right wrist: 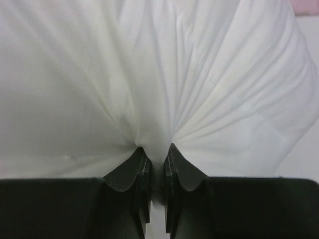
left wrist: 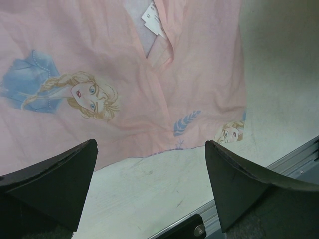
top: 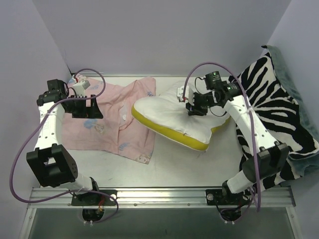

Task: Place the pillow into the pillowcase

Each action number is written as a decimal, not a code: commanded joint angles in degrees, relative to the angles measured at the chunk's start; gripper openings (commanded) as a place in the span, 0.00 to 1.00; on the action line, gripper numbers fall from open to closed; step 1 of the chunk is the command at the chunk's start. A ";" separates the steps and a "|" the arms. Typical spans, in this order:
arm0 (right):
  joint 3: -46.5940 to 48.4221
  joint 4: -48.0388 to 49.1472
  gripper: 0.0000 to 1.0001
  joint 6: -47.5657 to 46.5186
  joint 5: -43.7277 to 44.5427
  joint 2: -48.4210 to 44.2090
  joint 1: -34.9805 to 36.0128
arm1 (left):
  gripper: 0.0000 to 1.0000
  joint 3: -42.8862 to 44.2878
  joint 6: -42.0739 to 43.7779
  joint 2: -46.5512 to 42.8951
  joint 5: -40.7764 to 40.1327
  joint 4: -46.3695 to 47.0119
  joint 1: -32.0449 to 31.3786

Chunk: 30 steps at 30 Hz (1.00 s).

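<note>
Beneath the wide-open left gripper point(top: 83, 107), one pillowcase point(top: 119, 117) is partly hidden; the right gripper point(right wrist: 154, 147) pinches one pillow point(top: 164, 118).

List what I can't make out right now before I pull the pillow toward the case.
- Pillowcase mouth: in the top view, folds hide part of it. In the left wrist view, the slit by the label runs off the top edge.
- Pillow far corner: in the top view, under the right hand.
- Pillow's yellow band: in the right wrist view, white fabric fills the frame.
- Blanket: in the top view, partly behind the right arm.
</note>
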 commanded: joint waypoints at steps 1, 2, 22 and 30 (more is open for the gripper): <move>0.52 0.77 0.00 25.88 6.91 -6.15 1.28 | 0.97 3.95 -0.32 0.42 1.23 2.79 1.45; -0.88 1.57 0.00 28.73 9.89 -6.87 2.59 | 0.98 4.13 -0.67 0.51 0.97 3.14 1.62; -8.19 16.43 0.08 38.60 24.17 13.86 11.56 | 0.93 -2.28 -4.45 3.14 -2.29 10.79 -1.01; 0.06 13.44 1.00 27.46 16.53 13.78 9.28 | 0.95 -2.38 -2.26 5.35 -0.01 11.15 -1.71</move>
